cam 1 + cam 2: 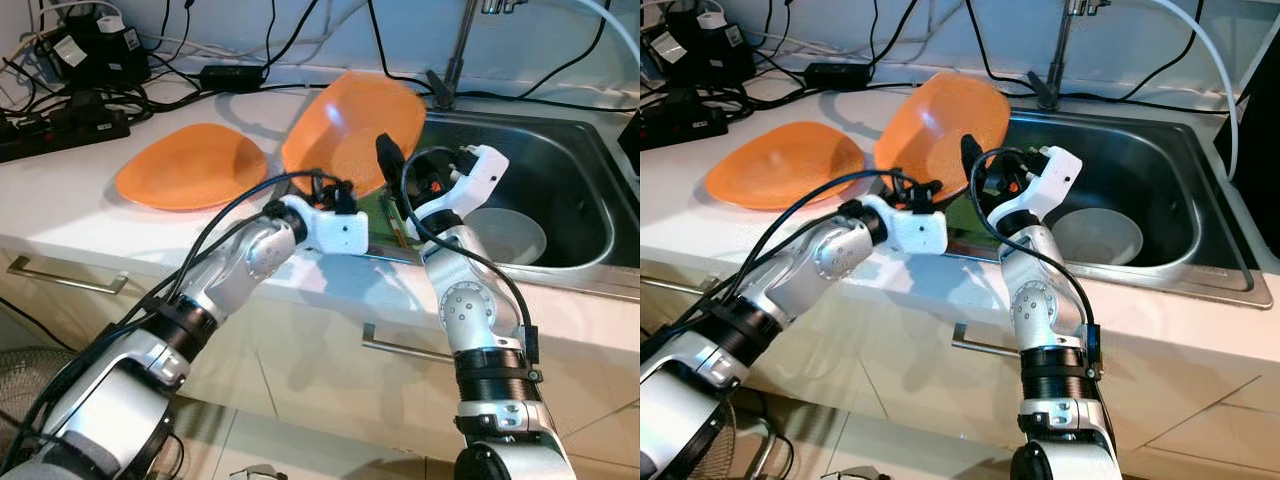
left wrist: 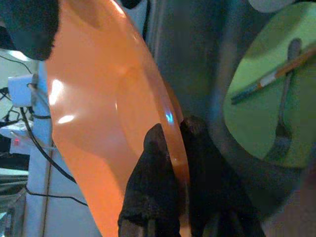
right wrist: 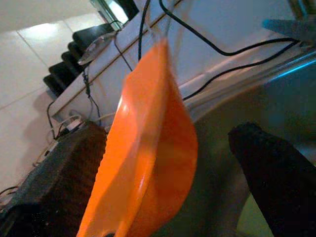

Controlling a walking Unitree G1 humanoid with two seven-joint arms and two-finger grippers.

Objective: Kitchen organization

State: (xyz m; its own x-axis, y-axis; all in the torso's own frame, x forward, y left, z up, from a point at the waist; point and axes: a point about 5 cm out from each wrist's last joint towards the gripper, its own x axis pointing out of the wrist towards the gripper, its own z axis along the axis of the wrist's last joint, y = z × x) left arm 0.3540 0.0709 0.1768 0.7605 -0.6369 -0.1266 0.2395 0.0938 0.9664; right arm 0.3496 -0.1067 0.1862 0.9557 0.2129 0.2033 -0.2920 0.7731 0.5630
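An orange plate (image 1: 350, 125), glossy plastic with rounded corners, stands tilted on edge at the centre of the frame, over the left rim of the steel sink (image 1: 570, 150). The left gripper (image 2: 170, 163) has its two rough black fingers pinched together on the plate's lower rim. The right gripper (image 3: 197, 163) hangs spread apart, one finger on each side of the same plate, not pressing it. A second orange plate (image 1: 190, 165) lies flat on the white countertop (image 1: 60, 210) at centre left. In the basin, right of centre, sits a pale round bowl (image 1: 510, 235); a green plate (image 2: 266, 108) carries a fork (image 2: 286, 98).
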